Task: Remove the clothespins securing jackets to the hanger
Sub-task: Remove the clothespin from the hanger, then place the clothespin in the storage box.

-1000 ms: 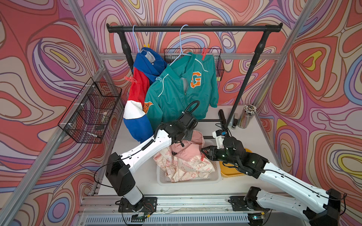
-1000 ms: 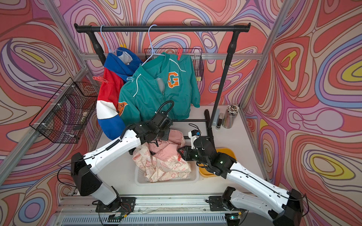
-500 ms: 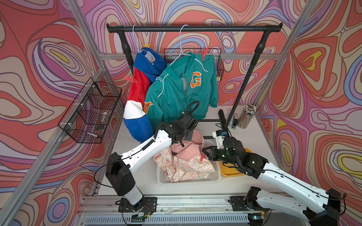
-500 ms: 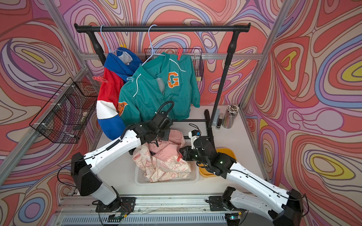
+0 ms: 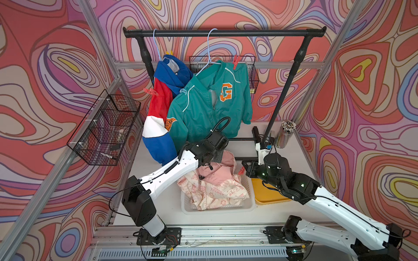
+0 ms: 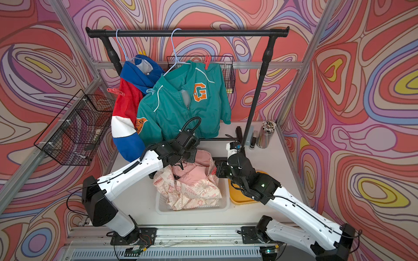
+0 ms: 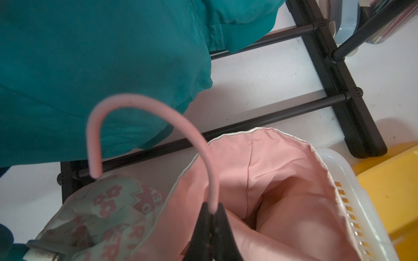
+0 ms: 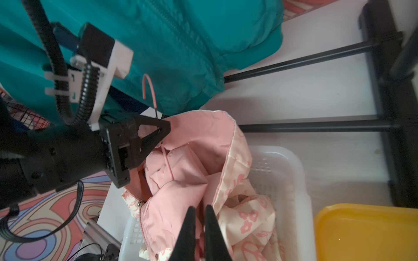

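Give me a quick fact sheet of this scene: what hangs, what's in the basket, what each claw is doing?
Hanging on black rail: blue-red-white hooded jacket, teal jacket
In white basket: pink-and-cream jacket
Left gripper: shut on pink hanger
Right gripper: shut on red clothespin at the pink-and-cream jacket's edge
On teal jacket: red shoulder clothespin, light blue clothespin
On blue-red-white hooded jacket: red side clothespin, yellow clothespin
Beside basket: yellow tray
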Robot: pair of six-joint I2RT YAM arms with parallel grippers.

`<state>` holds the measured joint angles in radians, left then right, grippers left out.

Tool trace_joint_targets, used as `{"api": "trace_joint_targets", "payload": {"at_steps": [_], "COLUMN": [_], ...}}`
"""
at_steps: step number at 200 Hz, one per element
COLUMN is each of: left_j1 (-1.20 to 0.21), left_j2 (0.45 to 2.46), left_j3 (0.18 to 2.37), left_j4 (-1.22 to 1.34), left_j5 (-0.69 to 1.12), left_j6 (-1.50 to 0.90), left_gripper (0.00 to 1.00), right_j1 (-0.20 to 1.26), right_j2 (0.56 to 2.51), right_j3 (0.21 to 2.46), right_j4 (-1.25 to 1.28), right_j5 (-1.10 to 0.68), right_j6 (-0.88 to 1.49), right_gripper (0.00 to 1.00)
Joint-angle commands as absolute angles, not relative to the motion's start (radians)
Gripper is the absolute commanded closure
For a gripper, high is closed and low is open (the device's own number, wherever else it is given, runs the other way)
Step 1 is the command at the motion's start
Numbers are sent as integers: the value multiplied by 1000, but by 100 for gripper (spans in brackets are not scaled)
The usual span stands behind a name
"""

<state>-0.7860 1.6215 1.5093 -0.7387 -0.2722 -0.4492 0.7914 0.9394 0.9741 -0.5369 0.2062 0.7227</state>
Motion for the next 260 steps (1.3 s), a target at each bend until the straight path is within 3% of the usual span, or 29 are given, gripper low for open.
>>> {"api": "trace_joint_targets", "payload": {"at_steps": [1,51,124,202,227,249,260], "left_j1": [-785,-786,-789,-793,-793,-794,-795], "left_j2": [1611,1603,1600,1591,1589,1592,1593], "left_j3": [1486,1483,1481,1474,1473,1472,1474], "left_j4": [-720,-719,-720,-721,-720,-716,-719], "left_j5": [-249,-240,-241,-248,-250,-250,-252], "left_j6": [-482,-482,-481,-478,-480,-479,-480], "left_gripper": [100,100,100,100,100,100,100], "right_j1": [732,447,177,44,39,40,39], "right_j2": [901,765,787,948,954,927,913], "right_j3": [974,766,557,473,474,477,490], "right_j4": [-675,-699,-558,-376,-379,-392,-414], "right_j5": [345,143,-72,-106,-96,-87,-71], "right_j6": [706,676,613,626,627,623,607], "right_gripper": [100,100,100,100,77,40,32]}}
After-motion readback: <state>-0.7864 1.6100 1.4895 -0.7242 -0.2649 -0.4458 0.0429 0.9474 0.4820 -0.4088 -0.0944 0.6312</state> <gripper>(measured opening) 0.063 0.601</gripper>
